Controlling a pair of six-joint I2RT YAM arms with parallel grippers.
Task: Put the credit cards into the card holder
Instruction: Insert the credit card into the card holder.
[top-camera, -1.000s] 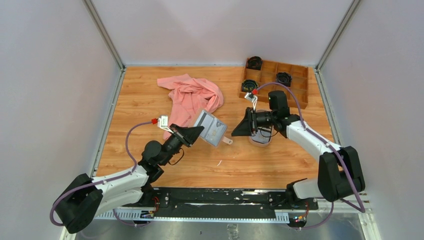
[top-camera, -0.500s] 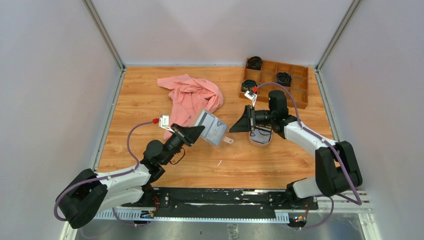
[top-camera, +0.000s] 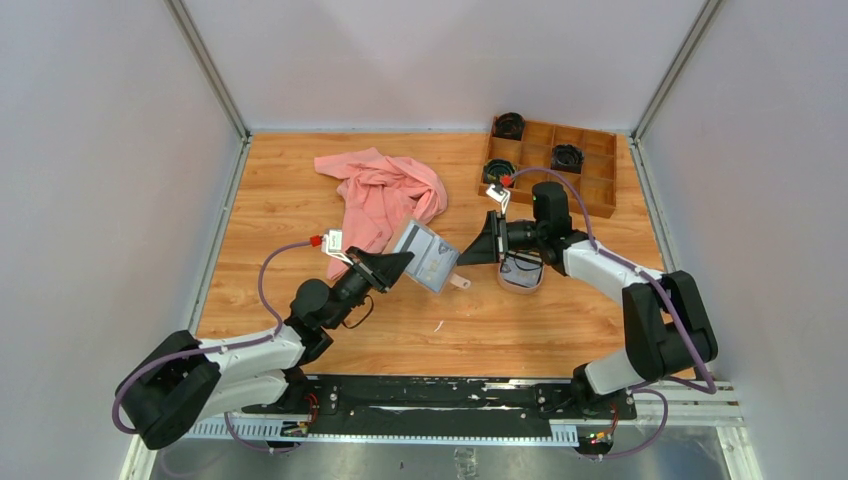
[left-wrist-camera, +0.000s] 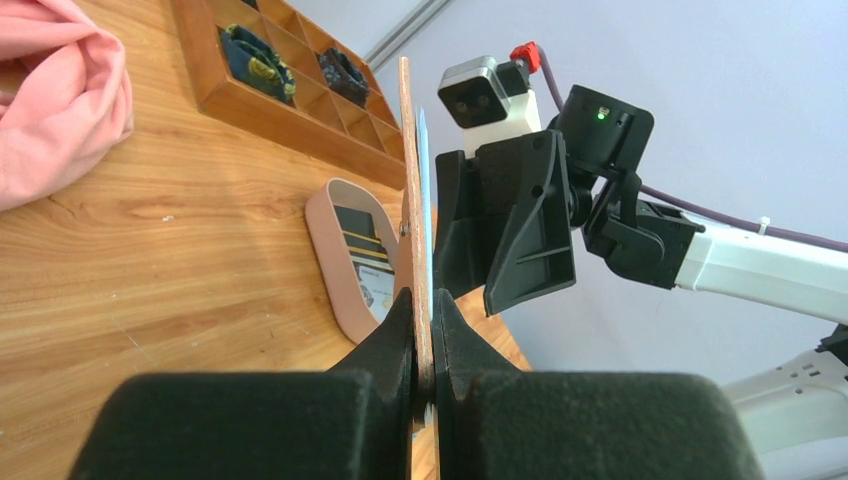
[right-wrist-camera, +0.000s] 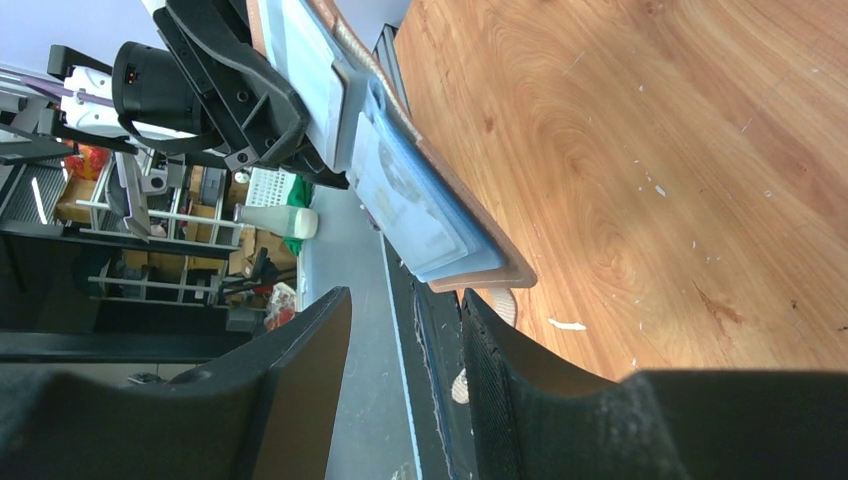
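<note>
We note left claw (left-wrist-camera: 423, 302) clamped tight on the open card holder (top-camera: 425, 256), raised; right claw (right-wrist-camera: 405, 310) half-spread, empty, just right of it.

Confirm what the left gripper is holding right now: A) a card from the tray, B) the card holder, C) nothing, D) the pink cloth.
B: the left gripper is shut on the edge of the opened card holder, which is raised off the table with its light blue pockets showing.
</note>
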